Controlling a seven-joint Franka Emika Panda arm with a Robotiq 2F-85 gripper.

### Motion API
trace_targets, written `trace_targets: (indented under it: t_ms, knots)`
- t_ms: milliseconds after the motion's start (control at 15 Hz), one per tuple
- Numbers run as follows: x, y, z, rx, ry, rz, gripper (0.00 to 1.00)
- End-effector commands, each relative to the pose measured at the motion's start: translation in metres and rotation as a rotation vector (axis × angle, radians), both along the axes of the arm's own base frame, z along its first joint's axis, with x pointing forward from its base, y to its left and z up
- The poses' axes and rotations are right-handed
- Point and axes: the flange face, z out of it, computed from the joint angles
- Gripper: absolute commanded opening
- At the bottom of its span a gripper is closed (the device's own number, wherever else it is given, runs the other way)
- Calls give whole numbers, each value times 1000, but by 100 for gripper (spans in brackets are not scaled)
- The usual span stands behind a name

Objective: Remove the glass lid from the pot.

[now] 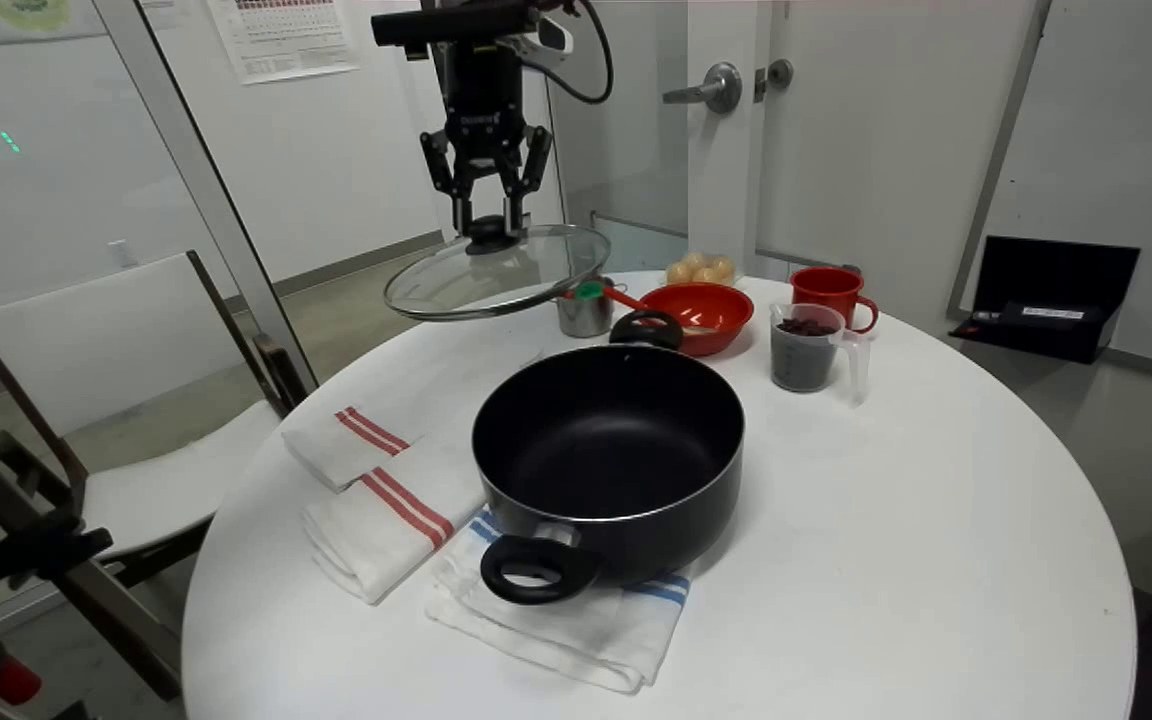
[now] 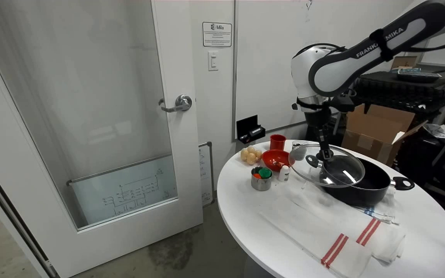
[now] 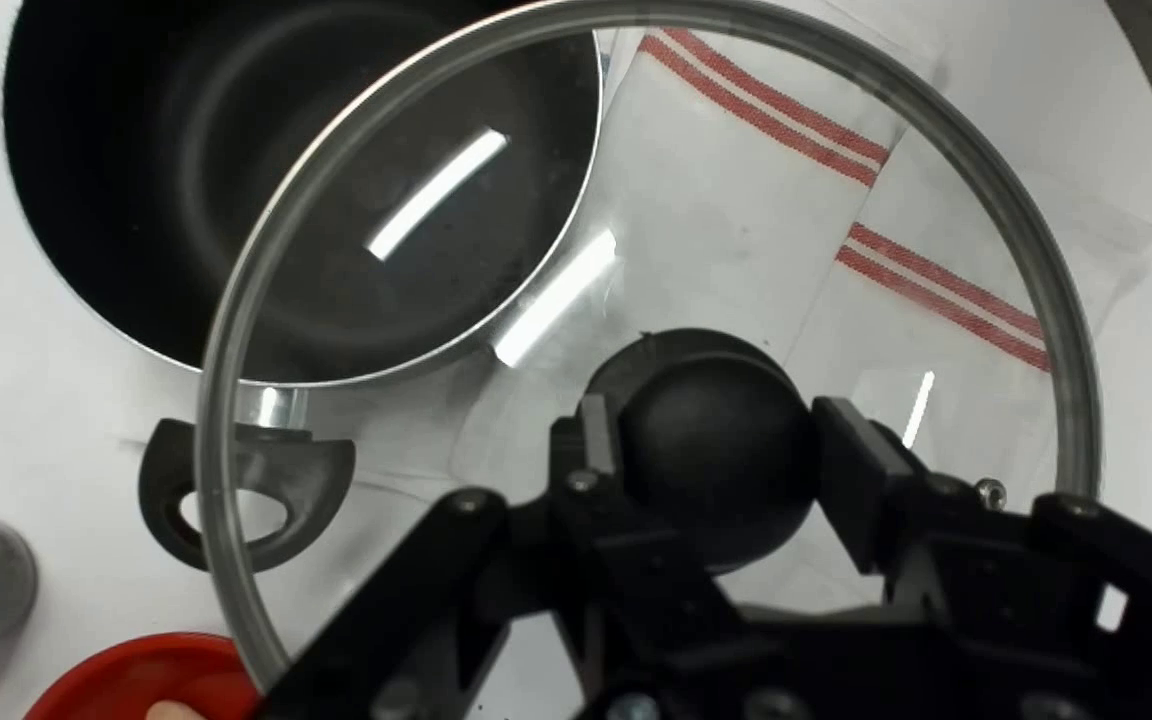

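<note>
The glass lid [image 1: 446, 285] is off the pot and held in the air, tilted, in both exterior views [image 2: 303, 170]. My gripper [image 1: 488, 222] is shut on its black knob [image 3: 716, 440], one finger on each side. The gripper also shows in an exterior view [image 2: 326, 154] and in the wrist view [image 3: 711, 460]. The black pot [image 1: 608, 430] stands uncovered on the table, its inside bare. In the wrist view the lid's rim [image 3: 1026, 220] overlaps part of the pot [image 3: 116, 150] and one loop handle [image 3: 306, 480]. The lid hangs higher than the pot's rim, mostly beside it.
White towels with red stripes [image 1: 386, 520] lie beside the pot; a blue-striped towel [image 1: 576, 640] lies under it. A red bowl [image 1: 726, 320], metal cup [image 1: 586, 315], measuring cup [image 1: 801, 360], red mug [image 1: 826, 285], white bottle [image 2: 284, 174] and round pale items [image 1: 701, 270] stand beyond.
</note>
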Motion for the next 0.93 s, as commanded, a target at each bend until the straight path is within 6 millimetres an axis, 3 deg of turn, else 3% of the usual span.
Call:
trace_targets:
  t_ms: [0, 400, 867]
  knots:
    - [16, 17, -13, -28, 22, 40, 25]
    - [20, 42, -51, -42, 53, 81, 25]
    - [14, 80, -76, -53, 85, 148, 25]
